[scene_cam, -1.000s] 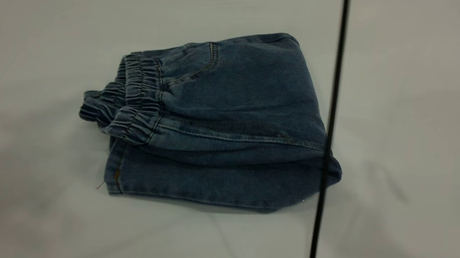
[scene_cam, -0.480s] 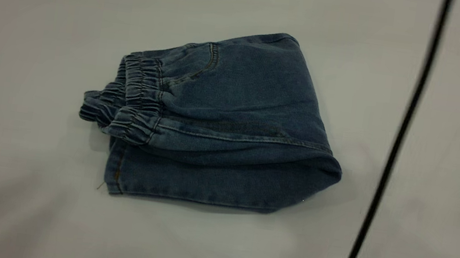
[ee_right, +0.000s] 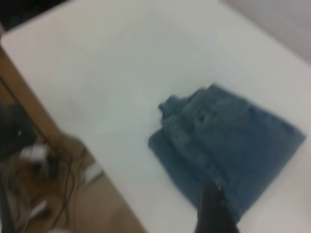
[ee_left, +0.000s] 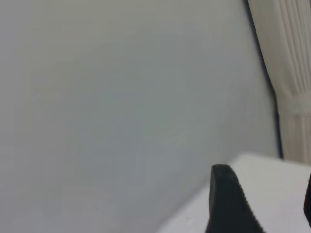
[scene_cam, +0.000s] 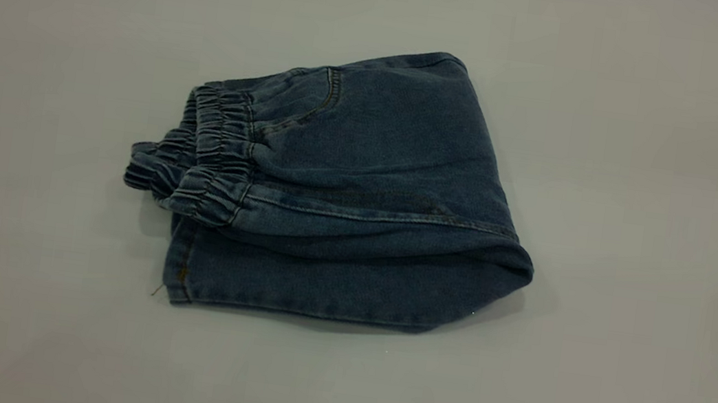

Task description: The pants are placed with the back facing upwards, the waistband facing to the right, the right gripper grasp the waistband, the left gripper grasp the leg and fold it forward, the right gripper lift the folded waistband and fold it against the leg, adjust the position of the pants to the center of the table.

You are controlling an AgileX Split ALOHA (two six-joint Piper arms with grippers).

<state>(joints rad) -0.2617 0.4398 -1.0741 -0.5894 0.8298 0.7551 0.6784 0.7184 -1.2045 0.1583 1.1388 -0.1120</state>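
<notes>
Folded blue denim pants (scene_cam: 339,192) lie in the middle of the frame on a white table (scene_cam: 644,197), elastic waistband (scene_cam: 209,154) bunched at centre left, nothing touching them. Left gripper (ee_left: 262,204) shows two dark fingertips spread apart over bare table. Right gripper (ee_right: 214,211) is held away from the pants; its opening cannot be told.
</notes>
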